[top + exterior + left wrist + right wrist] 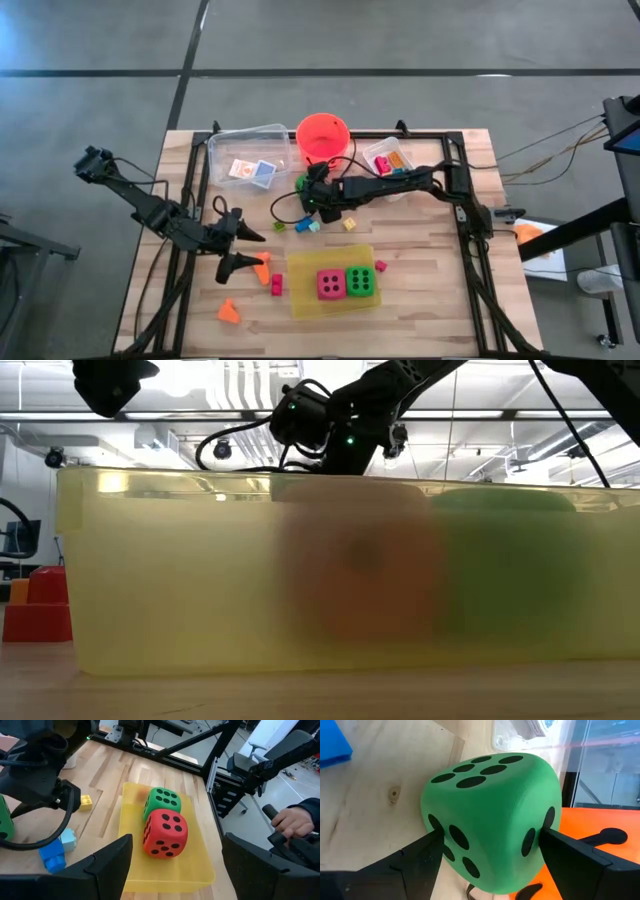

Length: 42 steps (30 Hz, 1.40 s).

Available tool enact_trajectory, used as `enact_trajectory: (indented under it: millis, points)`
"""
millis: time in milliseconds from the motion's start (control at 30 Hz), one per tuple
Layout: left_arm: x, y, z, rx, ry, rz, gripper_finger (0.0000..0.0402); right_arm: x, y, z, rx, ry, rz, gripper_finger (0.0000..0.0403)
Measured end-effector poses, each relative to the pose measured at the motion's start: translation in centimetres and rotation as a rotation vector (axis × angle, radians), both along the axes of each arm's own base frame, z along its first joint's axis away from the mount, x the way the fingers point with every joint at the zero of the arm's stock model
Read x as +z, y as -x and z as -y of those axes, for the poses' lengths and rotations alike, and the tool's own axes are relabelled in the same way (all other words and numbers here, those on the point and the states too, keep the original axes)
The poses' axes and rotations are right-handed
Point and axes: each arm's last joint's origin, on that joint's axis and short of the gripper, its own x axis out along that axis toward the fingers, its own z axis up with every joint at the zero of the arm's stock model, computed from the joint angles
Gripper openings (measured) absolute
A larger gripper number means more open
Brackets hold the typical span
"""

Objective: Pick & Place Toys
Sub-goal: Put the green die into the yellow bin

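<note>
A green die [490, 820] rests on the wooden table beside the orange-red bucket [323, 137]. My right gripper [310, 195] is open, slants down over this die, and has one finger on each side of it. A pink die [330, 285] and a second green die [361, 282] sit on the flat yellow tray [300, 300] at the near middle. My left gripper [256, 250] hovers open left of the tray with nothing between its fingers. In its wrist view both tray dice [165, 832] show ahead. My right gripper has its two fingertips [432, 842] against or just beside two opposite faces of the green die, coming slanting from above. I cannot tell whether they touch it. The die stands on the table, its six-dot face up.
A clear box [248, 160] holding cards and another clear box [385, 158] flank the bucket at the far side. Small bricks [300, 226] lie between the grippers, and orange shapes [230, 312] and a pink brick [276, 285] left of the tray. A person's hand [295, 820] is beyond the table.
</note>
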Motion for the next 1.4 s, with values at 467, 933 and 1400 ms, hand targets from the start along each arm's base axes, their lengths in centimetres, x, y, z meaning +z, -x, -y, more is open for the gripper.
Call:
enact_trajectory:
  millis: [467,933,1400]
  points:
    - [0.0,0.0,0.0,0.001,0.003,0.0,0.0297,-0.1,-0.1,-1.1,0.022,-0.002,-0.003,0.01]
    - [0.0,0.0,0.0,0.001,0.002,0.0,0.0297,0.8,0.0,-3.4,0.012,0.008,0.044,0.0063]
    - [-0.1,0.0,0.0,0.006,0.01,-0.008,0.0297,3.9,0.9,-5.7,-0.013,-0.034,0.132,0.0038]
